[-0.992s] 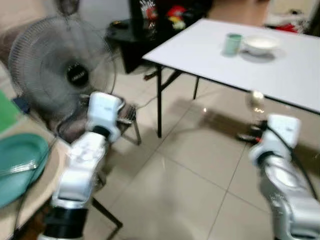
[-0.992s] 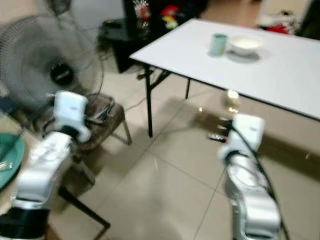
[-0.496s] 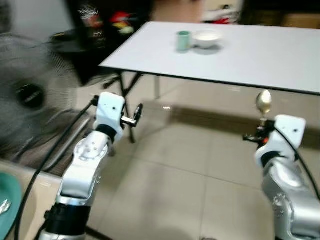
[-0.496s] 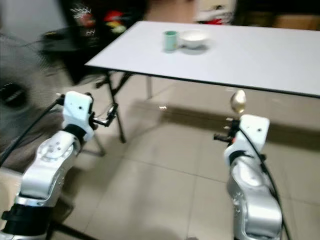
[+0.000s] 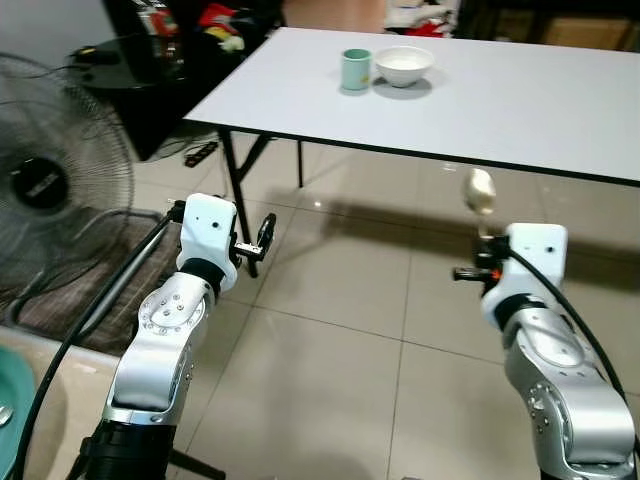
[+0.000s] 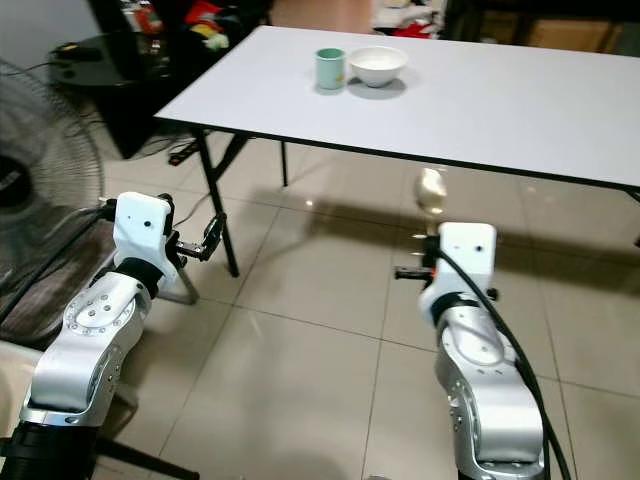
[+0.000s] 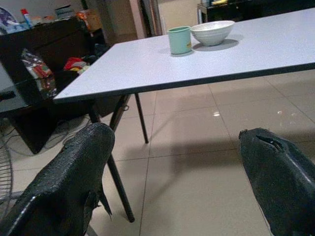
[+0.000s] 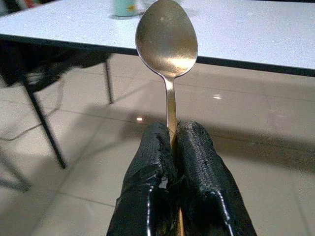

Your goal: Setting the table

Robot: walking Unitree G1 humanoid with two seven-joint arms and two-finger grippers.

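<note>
A white table [image 5: 520, 100] stands ahead of me, with a green cup [image 5: 356, 69] and a white bowl [image 5: 403, 65] side by side near its far left. My right gripper [image 8: 172, 147] is shut on the handle of a metal spoon [image 8: 166, 42], which stands upright with its bowl [image 5: 481, 190] up, in front of the table's near edge and short of it. My left gripper [image 5: 262, 237] is held out low on the left, open with nothing between its fingers [image 7: 74, 182]. Both arms are over the tiled floor.
A standing fan [image 5: 55, 190] is at my left. Dark furniture with clutter [image 5: 170, 50] stands behind the table's left end. The table's black legs [image 5: 238, 200] come down near my left gripper. A green plate's edge [image 5: 10, 400] shows at bottom left.
The camera has swung right and steadied: the fan slid to the left edge and the table now faces me more squarely and closer. The right gripper keeps the spoon; the left stays open.
</note>
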